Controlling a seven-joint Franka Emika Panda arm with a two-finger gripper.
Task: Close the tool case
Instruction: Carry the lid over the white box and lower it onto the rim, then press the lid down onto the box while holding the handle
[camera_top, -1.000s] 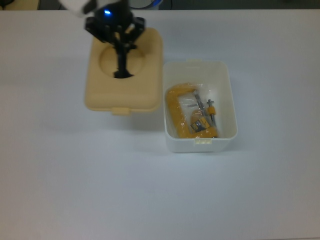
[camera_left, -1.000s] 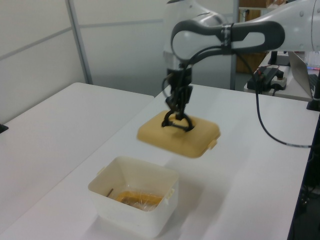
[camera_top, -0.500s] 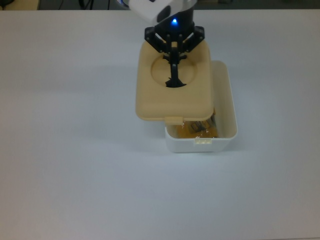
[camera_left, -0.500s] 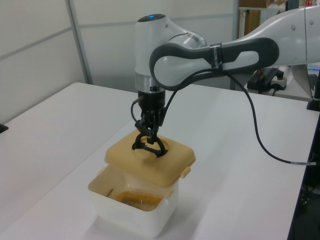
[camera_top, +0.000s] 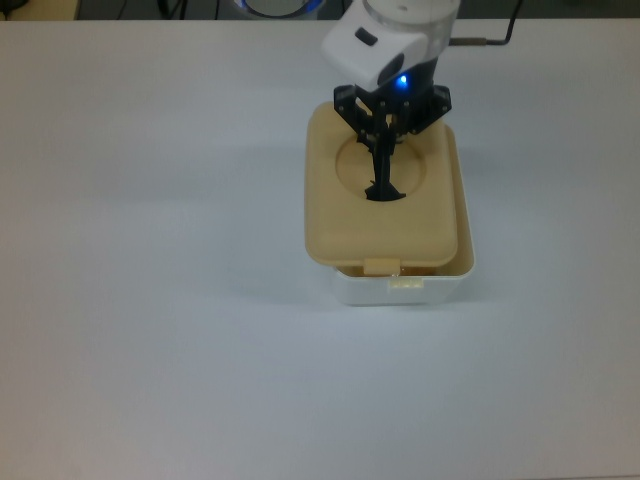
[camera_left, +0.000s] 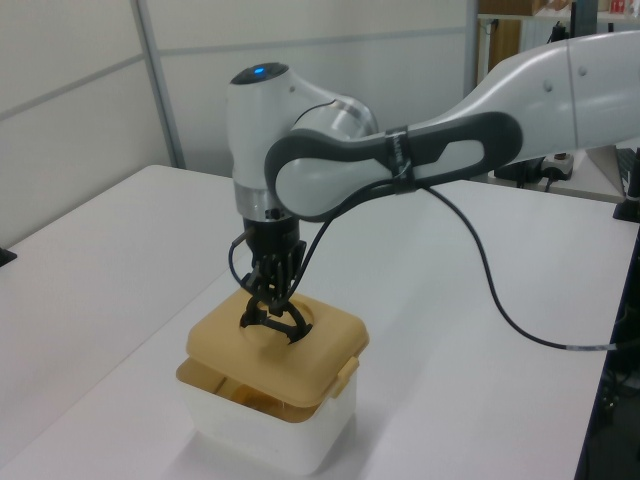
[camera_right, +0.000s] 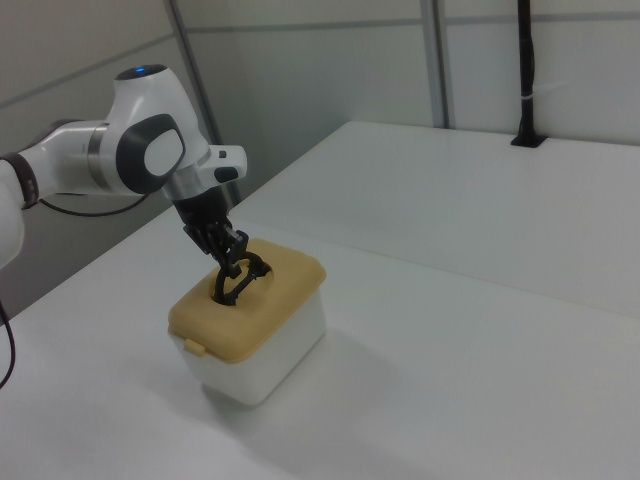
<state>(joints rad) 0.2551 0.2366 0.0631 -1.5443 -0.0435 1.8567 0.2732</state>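
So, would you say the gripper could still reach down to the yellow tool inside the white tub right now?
Probably not. The gripper is shut on the black handle of the tan lid, and that lid now covers nearly all of the white tub, hiding its contents.

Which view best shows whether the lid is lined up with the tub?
The top view: the lid sits shifted toward the top view's left, baring the tub's right rim. The left view shows its near edge raised; the right view shows it nearly seated.
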